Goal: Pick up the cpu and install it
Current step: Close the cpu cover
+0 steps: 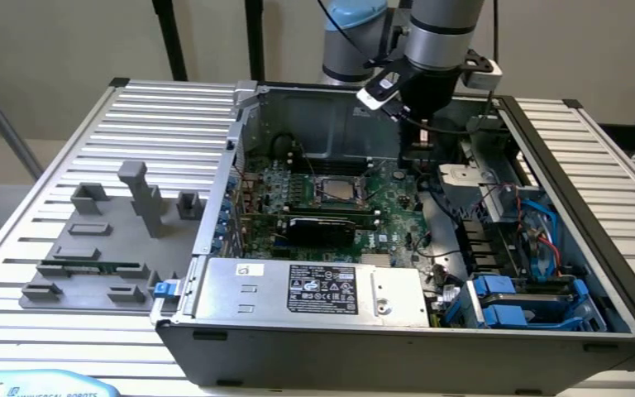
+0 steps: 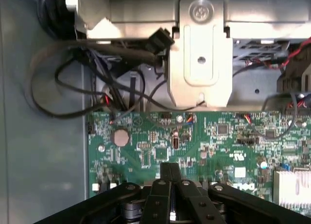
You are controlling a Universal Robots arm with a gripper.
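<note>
1. The end effector [image 2: 171, 169] is clenched, its fingers pressed together, and nothing is seen between them. In the exterior view the end effector [image 1: 420, 153] hangs inside the open computer case [image 1: 406, 351], right of centre in the upper half of the frame.
2. The cpu [image 1: 340, 192] is seen as a silvery square near the middle of the exterior view. It lies in the socket of the motherboard [image 1: 295, 178], apart from the end effector and to its lower left in the frame.
3. The chip is judged to be placed already, so care is owed mainly to the seat. It should lie flat and square in the socket, though a slight tilt cannot be ruled out from these pictures.
4. In the wrist view, loose black cables [image 2: 63, 88] and a metal bracket [image 2: 200, 63] are seen in the upper half of the frame, beyond the board's edge. Any motion here is best kept slow and straight, so that no cable is snagged and no component on the board is struck.
</note>
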